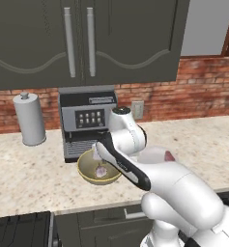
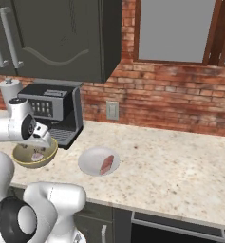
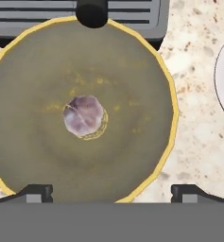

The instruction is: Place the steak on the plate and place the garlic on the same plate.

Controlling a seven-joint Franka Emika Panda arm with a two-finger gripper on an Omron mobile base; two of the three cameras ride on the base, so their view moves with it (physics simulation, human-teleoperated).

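Speckled cream stone makes up the bench (image 2: pixel 180 166), and a red brick wall (image 2: pixel 180 95) stands behind it with dark grey cupboards (image 1: pixel 82 38) hanging above. At the back of the bench sits a grey and black coffee machine (image 1: pixel 87 120), and to its left stands a tall white roll on a holder (image 1: pixel 29 120).

Right in front of the coffee machine sits a deep olive-yellow bowl (image 3: pixel 132 71). Down in the middle of the bowl lies the garlic (image 3: pixel 84 115), a tiny whitish bulb with a pinkish-purple tinge. It shows in the right base view too (image 2: pixel 37 156).

The white robot arm reaches over the bowl. Its gripper (image 3: pixel 111 193) hangs above the bowl with the two dark finger tips (image 3: pixel 35 193) wide apart, and it holds nothing. The garlic lies under it, closer to the left finger tip and not touching either one.

Just to the right of the bowl, near but apart, rests the round flat white plate (image 2: pixel 88 163). The steak (image 2: pixel 107 164), a pinkish-red slab of meat, lies on the right part of the plate.
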